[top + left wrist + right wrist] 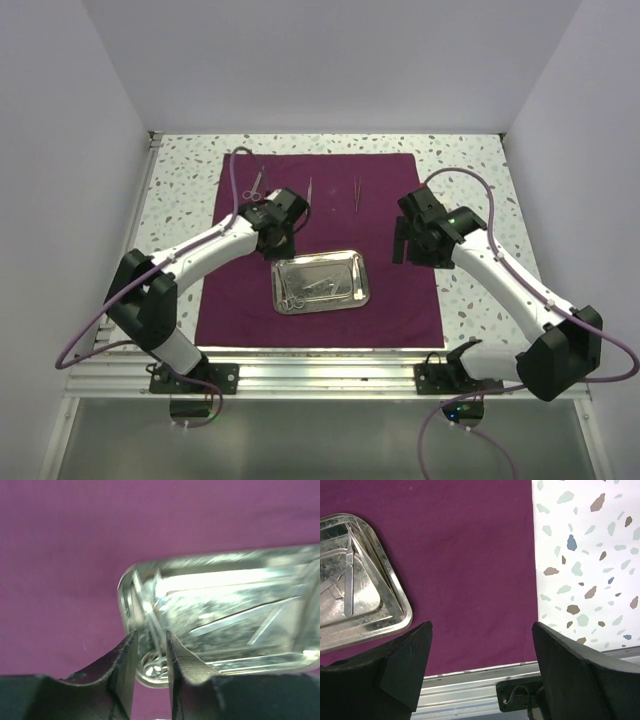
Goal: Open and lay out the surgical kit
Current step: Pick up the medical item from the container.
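Left end effector point(151, 637) over tray point(318, 258) left end, fingers nearly together, grip unclear | right end effector point(482, 627) hangs right of tray, jaws wide | tray on cloth point(400, 200), instruments point(349, 580) inside | risk: skewed pinch drags or tips tray

On my overhead feed I see a white speckled tabletop point(470, 160) flecked brown, grey and blue. Plain white walls point(330, 60) box it in from 9 through 12 to 3 o'clock. An aluminium rail point(320, 372) runs along the 6 o'clock edge.
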`<state>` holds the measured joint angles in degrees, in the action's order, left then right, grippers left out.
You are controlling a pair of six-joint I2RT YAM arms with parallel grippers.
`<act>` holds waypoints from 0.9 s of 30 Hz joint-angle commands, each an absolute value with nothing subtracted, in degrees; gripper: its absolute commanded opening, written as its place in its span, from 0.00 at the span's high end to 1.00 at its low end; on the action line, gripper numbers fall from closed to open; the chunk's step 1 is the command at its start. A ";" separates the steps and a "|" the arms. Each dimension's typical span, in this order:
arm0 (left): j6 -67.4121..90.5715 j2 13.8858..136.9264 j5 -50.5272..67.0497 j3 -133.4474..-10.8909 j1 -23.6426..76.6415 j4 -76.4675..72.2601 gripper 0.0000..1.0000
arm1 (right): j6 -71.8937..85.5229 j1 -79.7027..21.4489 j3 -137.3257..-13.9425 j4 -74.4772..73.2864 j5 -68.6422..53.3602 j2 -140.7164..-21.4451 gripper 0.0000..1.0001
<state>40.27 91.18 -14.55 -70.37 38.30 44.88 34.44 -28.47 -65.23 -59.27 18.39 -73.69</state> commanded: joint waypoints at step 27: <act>53.17 98.53 -20.30 -63.46 42.37 40.78 0.70 | 31.55 -28.21 -65.74 -60.20 18.98 -69.78 0.15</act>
<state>51.92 98.39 -17.98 -64.12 42.85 42.81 31.86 -28.47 -63.94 -59.46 18.41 -69.21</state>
